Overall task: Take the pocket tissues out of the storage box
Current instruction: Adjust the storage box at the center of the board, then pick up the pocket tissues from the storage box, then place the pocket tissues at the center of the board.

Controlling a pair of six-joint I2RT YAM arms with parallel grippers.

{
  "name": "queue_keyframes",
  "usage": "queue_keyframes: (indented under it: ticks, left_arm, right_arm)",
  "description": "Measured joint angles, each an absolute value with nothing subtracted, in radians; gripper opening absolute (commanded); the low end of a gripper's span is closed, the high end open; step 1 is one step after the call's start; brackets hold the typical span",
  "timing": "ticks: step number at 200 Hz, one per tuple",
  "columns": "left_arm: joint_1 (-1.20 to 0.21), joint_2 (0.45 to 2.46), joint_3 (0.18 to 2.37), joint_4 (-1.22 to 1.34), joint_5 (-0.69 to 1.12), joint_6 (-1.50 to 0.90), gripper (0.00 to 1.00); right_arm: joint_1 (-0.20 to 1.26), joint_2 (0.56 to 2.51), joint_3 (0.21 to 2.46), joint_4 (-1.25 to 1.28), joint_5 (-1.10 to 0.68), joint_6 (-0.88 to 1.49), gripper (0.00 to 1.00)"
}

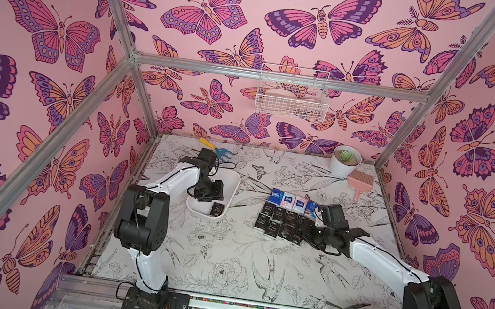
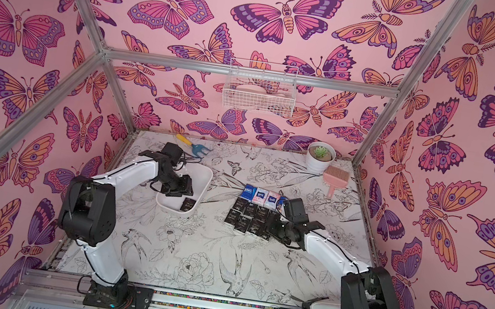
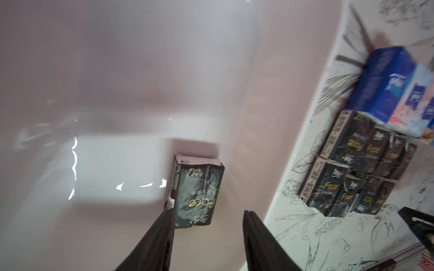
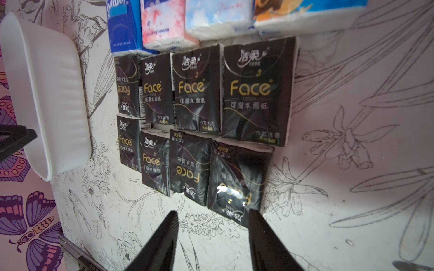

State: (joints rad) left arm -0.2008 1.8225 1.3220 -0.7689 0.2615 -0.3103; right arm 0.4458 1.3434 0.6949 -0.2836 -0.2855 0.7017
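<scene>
A black Face packet [image 3: 197, 194] is seen in the storage box's [image 1: 233, 193] near end, the empty left gripper [image 3: 209, 213] parted over it, presumably for pickup. Other pocket tissues [image 1: 282, 221] are rowed rightward on the worktop [image 1: 239, 261], beside the parted, empty right gripper [image 4: 212, 212].

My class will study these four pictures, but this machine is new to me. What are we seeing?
Two white robot arms, each ending in a two-fingered gripper, stand at a table. Two pictures look down from overhead; the other two come from wrist cameras. One black tissue packet lies in the white storage box; the other packets sit in rows on the table. The left gripper is open at the boxed packet, the right gripper open beside the rows. Neither holds anything.
</scene>
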Motion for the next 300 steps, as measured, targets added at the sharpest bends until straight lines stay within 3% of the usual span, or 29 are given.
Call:
queue_keyframes:
  ticks: [54,104,160,239,300]
  left_arm:
    - [-0.200,1.879,1.276,-0.770,0.225,-0.315,0.51]
    - [-0.202,1.908,1.268,-0.734,0.251,-0.331,0.27]
    - [-0.203,1.889,1.262,-0.706,0.242,-0.360,0.11]
    - [-0.228,1.755,1.314,-0.706,0.185,-0.379,0.09]
    - [-0.393,1.663,1.443,-0.719,0.169,-0.402,0.10]
  right_arm:
    - [0.446,1.343,0.695,-0.309,-0.292,0.680,0.53]
    - [0.446,1.343,0.696,-0.324,-0.294,0.672,0.52]
    - [0.446,1.328,0.705,-0.365,-0.288,0.663,0.53]
    - [0.440,1.259,0.706,-0.422,-0.261,0.641,0.53]
    - [0.360,1.249,0.708,-0.480,-0.237,0.620,0.53]
